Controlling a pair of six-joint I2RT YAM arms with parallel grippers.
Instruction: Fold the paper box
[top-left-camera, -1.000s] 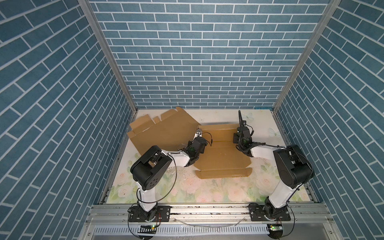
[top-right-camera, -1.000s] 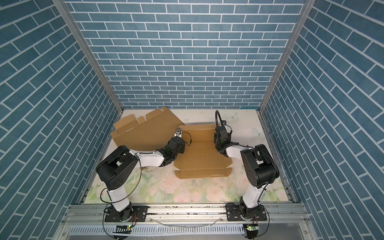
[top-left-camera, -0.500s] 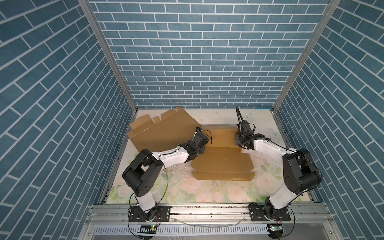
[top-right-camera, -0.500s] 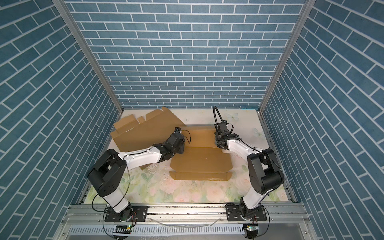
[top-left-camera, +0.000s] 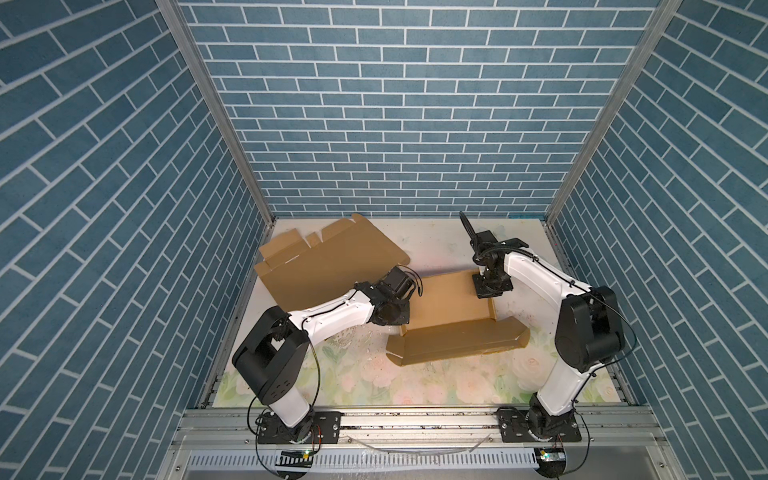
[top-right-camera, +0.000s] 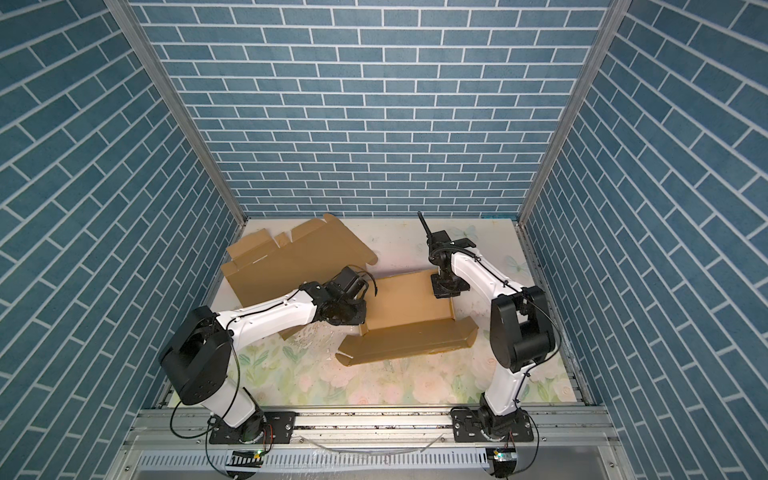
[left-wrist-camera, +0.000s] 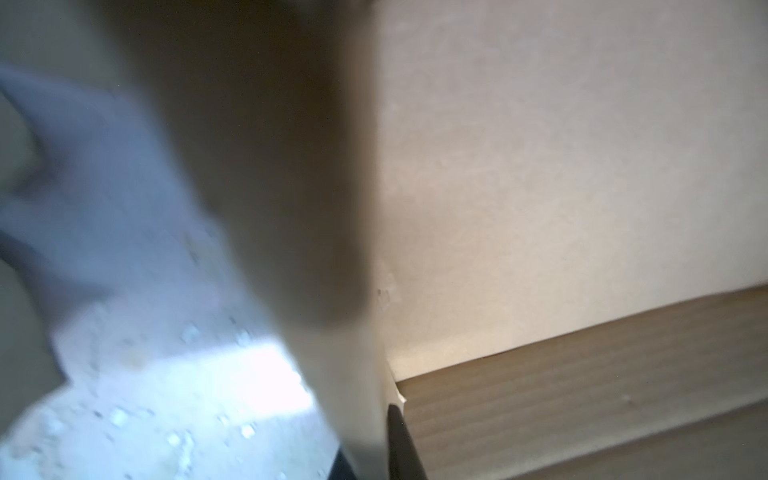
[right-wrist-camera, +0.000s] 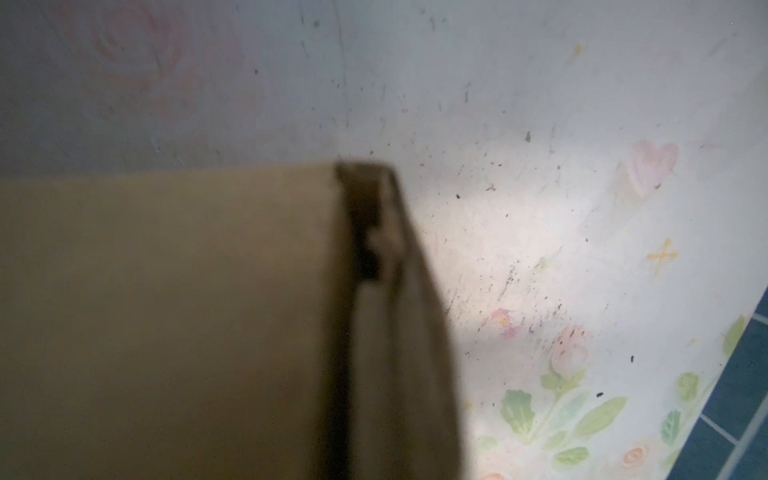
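In both top views the paper box (top-left-camera: 449, 303) (top-right-camera: 403, 303) sits half-made mid surface (top-left-camera: 415, 374), L claw (top-left-camera: 405, 320) (top-right-camera: 361, 316) at its left wall, R claw (top-left-camera: 492, 286) (top-right-camera: 446, 289) at its far right corner. L wrist view: fingers (left-wrist-camera: 400, 444) pinch that wall. R wrist view: blurry box corner; R claw clenched.

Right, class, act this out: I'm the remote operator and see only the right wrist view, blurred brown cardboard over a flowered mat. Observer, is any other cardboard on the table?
Observer: Yes. Behind and left of the partly folded brown cardboard box sits a separate flat brown cardboard sheet.
Operator: Is the box finished?
Observer: No. Its long front flap points outward, away from the box floor, not folded in.
Operator: Where is the left arm?
Observer: The left pincer is at the box's left edge, with a thin wall of it between its fingers.
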